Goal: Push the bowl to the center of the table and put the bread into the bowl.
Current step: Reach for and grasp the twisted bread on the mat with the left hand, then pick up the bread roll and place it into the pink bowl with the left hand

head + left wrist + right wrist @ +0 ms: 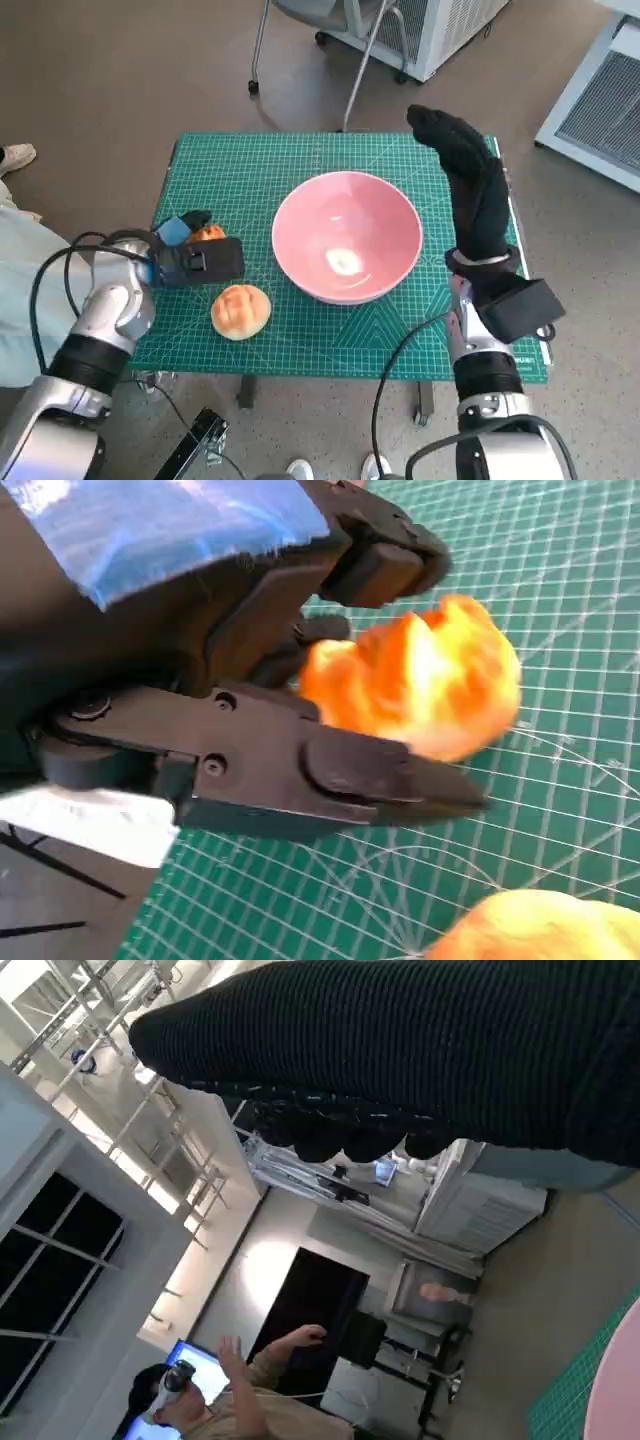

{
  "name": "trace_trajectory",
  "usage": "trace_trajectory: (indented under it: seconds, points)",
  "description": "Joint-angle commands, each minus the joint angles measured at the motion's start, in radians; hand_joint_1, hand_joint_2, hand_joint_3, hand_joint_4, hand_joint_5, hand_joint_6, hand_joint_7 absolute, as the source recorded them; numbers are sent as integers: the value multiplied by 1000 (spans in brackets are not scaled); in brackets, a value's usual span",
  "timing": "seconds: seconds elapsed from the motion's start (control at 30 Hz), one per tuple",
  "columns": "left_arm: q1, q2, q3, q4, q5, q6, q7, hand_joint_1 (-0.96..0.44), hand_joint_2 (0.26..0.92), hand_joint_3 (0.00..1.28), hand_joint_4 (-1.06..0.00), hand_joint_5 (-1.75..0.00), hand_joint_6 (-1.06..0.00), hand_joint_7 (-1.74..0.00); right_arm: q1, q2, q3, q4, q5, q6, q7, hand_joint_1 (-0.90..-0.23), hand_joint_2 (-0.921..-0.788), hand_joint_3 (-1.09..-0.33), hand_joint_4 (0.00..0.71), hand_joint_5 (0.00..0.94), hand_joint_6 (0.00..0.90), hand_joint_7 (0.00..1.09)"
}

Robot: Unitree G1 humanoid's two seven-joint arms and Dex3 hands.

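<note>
A pink bowl [346, 236] stands empty near the middle of the green cutting mat [250, 170]; its rim [618, 1392] shows at the edge of the right wrist view. Left of it, my left hand [196, 258] lies low over a small orange bread [208, 233]. The left wrist view shows this bread [420, 680] between the black fingers [380, 555] above and the thumb below, and the hand grips it on the mat. A second, rounder bread [240, 312] [540, 930] lies loose just in front. My gloved right hand [470, 185] [400, 1050] is raised flat beside the bowl's right side, holding nothing.
The mat covers the small table, whose right edge [520, 240] runs under my right hand. A chair's legs [350, 90] and a white cabinet [440, 30] stand beyond the far edge. A person wearing a headset [200, 1400] sits in the distance.
</note>
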Motion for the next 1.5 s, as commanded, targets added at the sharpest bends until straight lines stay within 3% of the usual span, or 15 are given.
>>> trace_trajectory:
  seconds: [0.03,0.13,0.2,0.3,0.33,0.4,0.5,0.67,0.97,1.3,1.5]
  points:
    - [22,-5,-21,17,0,-67,45,70,895,77,-453,-1047,-360,-743,27,7,-1,9,5,14,5,-445,-921,-652,392,2,134,842]
    - [42,19,-22,8,5,-142,121,24,738,470,-502,-1426,-479,-1066,28,6,-1,9,7,16,9,-445,-921,-652,392,2,134,842]
    - [50,37,-20,4,8,-192,170,12,563,823,-508,-1615,-504,-1281,29,5,-1,7,8,17,10,-446,-921,-652,392,2,133,843]
    - [50,57,-9,-2,7,-243,217,7,470,1016,-510,-1703,-498,-1428,29,4,-1,7,12,19,14,-450,-921,-652,392,2,133,844]
    - [47,63,0,-4,2,-256,229,6,483,986,-523,-1685,-505,-1404,29,4,-2,6,13,19,16,-450,-921,-652,392,2,132,844]
    - [38,70,15,-7,-6,-268,240,5,604,732,-580,-1557,-547,-1251,30,4,-2,6,15,19,17,-448,-921,-654,391,2,132,845]
    - [23,79,36,-16,-11,-267,247,3,740,454,-630,-1434,-580,-1135,30,4,-3,6,14,17,17,-445,-921,-656,391,2,131,846]
    - [-3,96,74,-39,-17,-261,258,2,834,245,-686,-1308,-605,-1092,29,4,-4,11,13,16,17,-443,-921,-659,391,2,130,847]
    - [-94,135,145,-118,-9,-263,300,1,835,188,-745,-1159,-655,-1116,27,7,-5,13,16,22,19,-445,-921,-659,392,2,129,848]
    - [-177,135,187,-358,85,-202,344,1,829,186,-773,-1167,-663,-1065,24,7,-6,12,21,25,25,-450,-921,-656,393,2,130,849]
    - [-192,98,174,-442,152,-207,430,1,827,191,-777,-1161,-656,-1073,22,2,-7,17,26,23,30,-449,-921,-656,393,3,130,849]
